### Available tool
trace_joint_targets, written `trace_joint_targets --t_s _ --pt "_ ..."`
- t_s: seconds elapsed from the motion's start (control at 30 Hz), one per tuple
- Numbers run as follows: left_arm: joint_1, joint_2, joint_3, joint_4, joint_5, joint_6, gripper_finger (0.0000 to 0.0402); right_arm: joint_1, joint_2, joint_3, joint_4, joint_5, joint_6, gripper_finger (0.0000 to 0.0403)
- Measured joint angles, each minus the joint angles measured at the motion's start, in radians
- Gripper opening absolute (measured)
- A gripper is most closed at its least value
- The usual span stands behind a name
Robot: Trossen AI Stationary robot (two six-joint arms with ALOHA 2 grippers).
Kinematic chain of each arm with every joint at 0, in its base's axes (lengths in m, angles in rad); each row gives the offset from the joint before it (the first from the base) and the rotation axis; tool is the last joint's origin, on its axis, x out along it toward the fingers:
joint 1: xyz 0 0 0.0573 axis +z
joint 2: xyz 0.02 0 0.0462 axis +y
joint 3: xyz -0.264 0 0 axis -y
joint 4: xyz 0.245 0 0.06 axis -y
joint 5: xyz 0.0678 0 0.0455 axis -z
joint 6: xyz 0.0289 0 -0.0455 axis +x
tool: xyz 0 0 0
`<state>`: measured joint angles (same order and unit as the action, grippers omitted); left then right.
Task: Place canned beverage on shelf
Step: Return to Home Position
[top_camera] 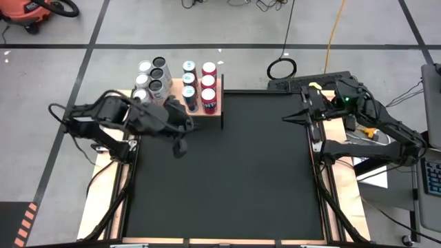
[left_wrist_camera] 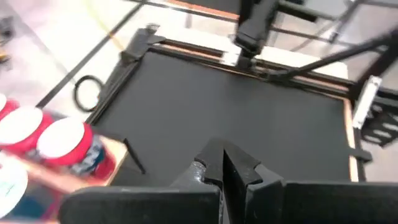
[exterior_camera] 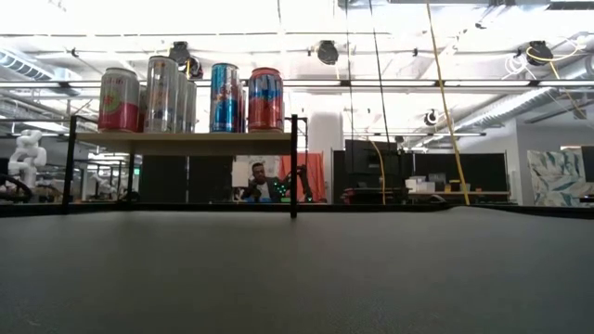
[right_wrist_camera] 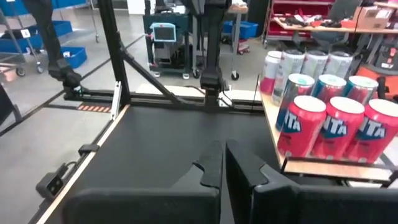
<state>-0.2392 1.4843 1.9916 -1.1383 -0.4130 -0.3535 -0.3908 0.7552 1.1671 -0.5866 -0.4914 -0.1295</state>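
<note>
Fingers (left_wrist_camera: 208, 167) pressed together, empty, on left gripper (top_camera: 180, 147) just below the shelf (top_camera: 177, 85) at upper left and on right gripper (top_camera: 288, 120) at upper right; three red soda cans (top_camera: 209, 83) stand on the shelf, so likely homing: retract clear of cans.

The wooden shelf (exterior_camera: 186, 142) on the black mat (top_camera: 227, 172) carries upright soda cans (exterior_camera: 227, 97).
</note>
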Motion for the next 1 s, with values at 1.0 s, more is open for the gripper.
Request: trace_joint_targets --t_s 1.0 --pt "0.02 -0.442 -0.804 0.602 0.274 0.049 0.0 0.0 -0.101 0.0 -0.147 0.081 -0.128 0.0"
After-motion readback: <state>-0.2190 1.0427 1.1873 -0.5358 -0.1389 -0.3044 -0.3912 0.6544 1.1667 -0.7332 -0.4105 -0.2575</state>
